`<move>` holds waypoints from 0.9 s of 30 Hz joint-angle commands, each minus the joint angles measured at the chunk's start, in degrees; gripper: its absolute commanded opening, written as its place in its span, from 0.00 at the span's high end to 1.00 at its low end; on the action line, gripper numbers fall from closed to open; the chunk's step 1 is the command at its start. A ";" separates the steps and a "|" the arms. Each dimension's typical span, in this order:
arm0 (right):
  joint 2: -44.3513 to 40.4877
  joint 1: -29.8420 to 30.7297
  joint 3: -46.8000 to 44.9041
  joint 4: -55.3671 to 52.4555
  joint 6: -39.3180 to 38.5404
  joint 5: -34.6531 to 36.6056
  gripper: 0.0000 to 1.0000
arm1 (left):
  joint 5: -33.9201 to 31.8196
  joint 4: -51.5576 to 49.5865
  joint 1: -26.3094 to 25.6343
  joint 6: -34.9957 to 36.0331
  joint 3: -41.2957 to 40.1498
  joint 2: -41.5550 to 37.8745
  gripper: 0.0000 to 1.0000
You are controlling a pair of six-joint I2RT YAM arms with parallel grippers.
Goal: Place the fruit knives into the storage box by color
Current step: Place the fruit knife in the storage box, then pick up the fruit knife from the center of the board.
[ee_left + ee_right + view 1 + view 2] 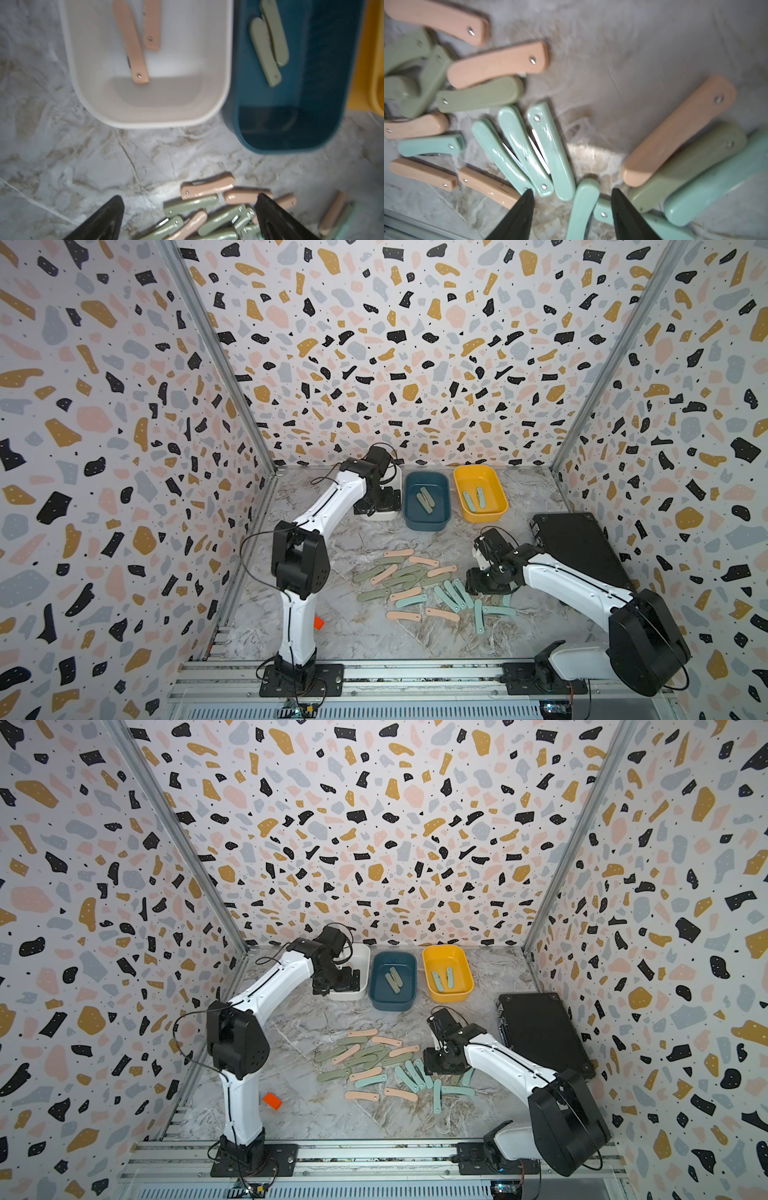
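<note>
The fruit knives (pixel 415 585) lie in a loose pile of pink, sage and teal mid-table, seen in both top views (pixel 382 1069). Three storage boxes stand at the back. The white box (pixel 228 62) holds two pink knives (pixel 133 41). The blue box (pixel 428 526) holds two sage knives (pixel 268 47), and the yellow box (pixel 486 516) holds two teal ones. My left gripper (pixel 376 502) hangs at the white box, open and empty (pixel 189 196). My right gripper (pixel 484 589) is low over the pile's right side. It is open (pixel 572 190), its jaws on either side of a teal knife (pixel 584 205).
A black case (pixel 582 547) lies along the right wall, behind the right arm. A small orange block (pixel 272 1100) sits near the left arm's base. Aluminium rails run along the table's front edge.
</note>
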 commanded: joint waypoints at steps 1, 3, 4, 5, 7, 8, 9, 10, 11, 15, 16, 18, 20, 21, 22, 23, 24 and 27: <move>-4.32 2.22 -2.30 -7.35 6.96 4.62 0.39 | 5.33 3.74 -1.43 -2.79 -9.87 -5.03 0.01; -6.92 2.98 -4.75 -7.32 9.43 3.36 0.41 | 7.89 5.54 -1.94 -3.71 -14.51 -7.90 0.01; -8.07 3.16 -5.67 -7.36 10.17 2.66 0.43 | 8.16 5.38 -2.28 -3.70 -15.43 -8.78 0.01; -9.46 3.24 -6.22 -7.93 10.87 2.38 0.44 | 8.10 5.27 -2.76 -3.56 -16.47 -9.85 0.01; -11.99 3.35 -7.02 -9.64 11.51 2.31 0.44 | 7.66 5.00 -3.43 -3.33 -18.41 -11.94 0.01; -13.18 3.35 -7.38 -10.39 11.42 2.18 0.45 | 7.80 5.30 -3.55 -3.46 -19.70 -13.09 0.01; -14.10 3.37 -7.58 -11.01 11.18 1.97 0.45 | 8.07 5.95 -3.55 -3.56 -21.43 -14.18 0.01; -14.73 3.35 -7.81 -11.17 10.97 1.26 0.45 | 8.01 6.34 -3.55 -3.73 -22.68 -14.94 0.01; -15.34 3.35 -8.38 -10.60 11.02 0.09 0.44 | 7.80 6.53 -3.54 -3.70 -23.92 -15.76 0.01; -15.17 3.48 -10.03 -6.40 10.79 -3.51 0.44 | 7.48 7.78 -3.54 -3.51 -28.28 -17.97 0.01; -14.55 3.54 -9.99 -5.59 10.73 -3.67 0.44 | 7.48 7.94 -3.51 -3.54 -28.94 -18.22 0.01; -12.63 3.70 -9.97 -3.45 10.70 -4.40 0.44 | 7.70 8.49 -3.55 -3.56 -30.19 -18.56 0.01; -10.31 4.45 -10.12 -0.72 11.17 -4.98 0.45 | 7.84 8.66 -3.55 -3.30 -30.99 -18.75 0.01; -9.21 4.86 -10.12 0.46 11.39 -5.25 0.46 | 7.84 8.82 -3.51 -3.22 -31.43 -18.87 0.01; -7.99 5.33 -10.05 1.33 11.57 -5.23 0.47 | 7.92 9.03 -3.55 -3.06 -31.82 -19.01 0.01; -6.93 5.67 -10.03 1.93 11.73 -4.80 0.48 | 7.92 9.10 -3.55 -2.95 -32.07 -19.09 0.01; -6.11 5.85 -10.11 2.21 11.80 -4.42 0.48 | 7.93 9.20 -3.55 -2.87 -32.49 -19.18 0.01; -4.10 5.90 -10.78 1.96 12.32 -2.60 0.51 | 8.25 9.70 -3.55 -2.87 -33.39 -19.41 0.01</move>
